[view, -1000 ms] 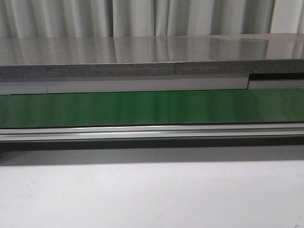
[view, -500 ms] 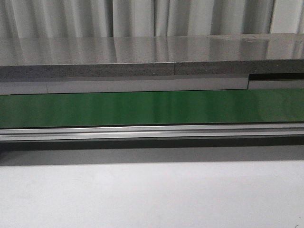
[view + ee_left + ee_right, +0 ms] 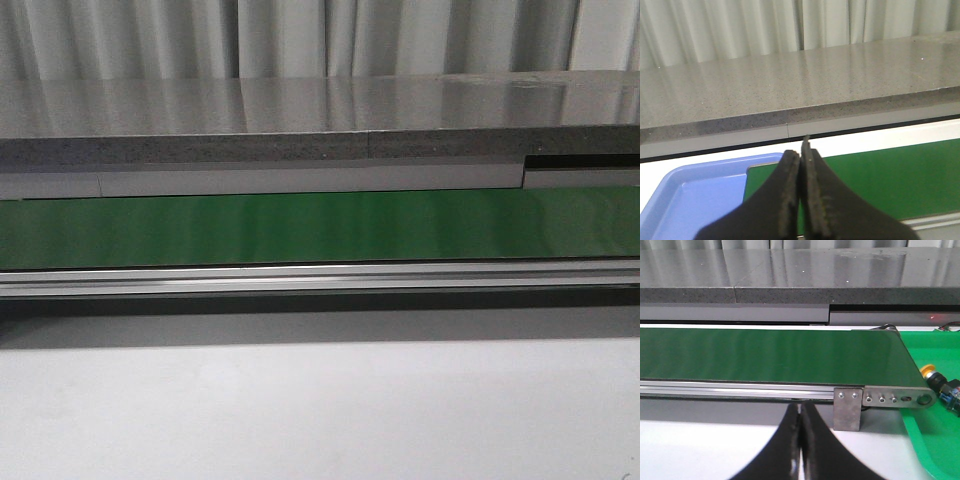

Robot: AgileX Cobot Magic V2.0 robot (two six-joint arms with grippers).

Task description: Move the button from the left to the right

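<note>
A button (image 3: pixel 940 381) with a yellow-orange cap and a black body with blue and red marks lies in a green tray (image 3: pixel 935 430) past the belt's end, seen only in the right wrist view. My right gripper (image 3: pixel 799 407) is shut and empty, above the white table in front of the belt, well apart from the button. My left gripper (image 3: pixel 800 152) is shut and empty, in front of the green belt (image 3: pixel 880 175) beside a blue tray (image 3: pixel 690 200). Neither gripper shows in the front view.
The green conveyor belt (image 3: pixel 320 228) runs across the front view with an aluminium rail (image 3: pixel 320 278) before it and a grey stone counter (image 3: pixel 320 120) behind. A metal end bracket (image 3: pixel 847 407) stands at the belt's end. White table (image 3: pixel 320 410) lies in front.
</note>
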